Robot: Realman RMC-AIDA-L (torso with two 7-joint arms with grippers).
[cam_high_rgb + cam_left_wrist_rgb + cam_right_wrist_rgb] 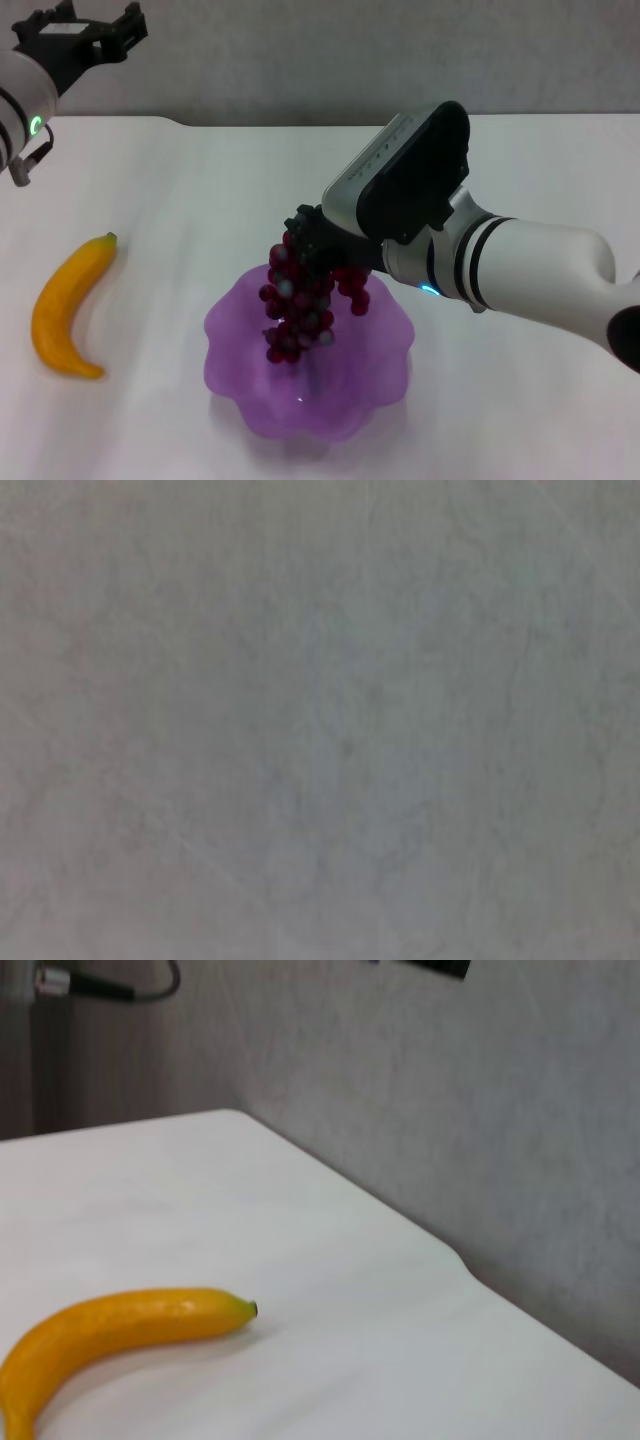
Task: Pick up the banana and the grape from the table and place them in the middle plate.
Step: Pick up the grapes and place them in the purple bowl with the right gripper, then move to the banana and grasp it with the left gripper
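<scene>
My right gripper (308,240) is shut on the top of the grape bunch (302,306), which hangs down into the purple scalloped middle plate (385,375) near the table's front middle. The banana (65,306) lies on the white table (200,180) to the left of the plate, stem tip pointing away from me. It also shows in the right wrist view (110,1335). My left gripper (95,35) is raised at the far left corner, above the table's back edge, away from the banana.
A grey wall (330,55) runs behind the table's far edge, which has a shallow notch (180,122). The left wrist view shows only the grey wall surface (320,720).
</scene>
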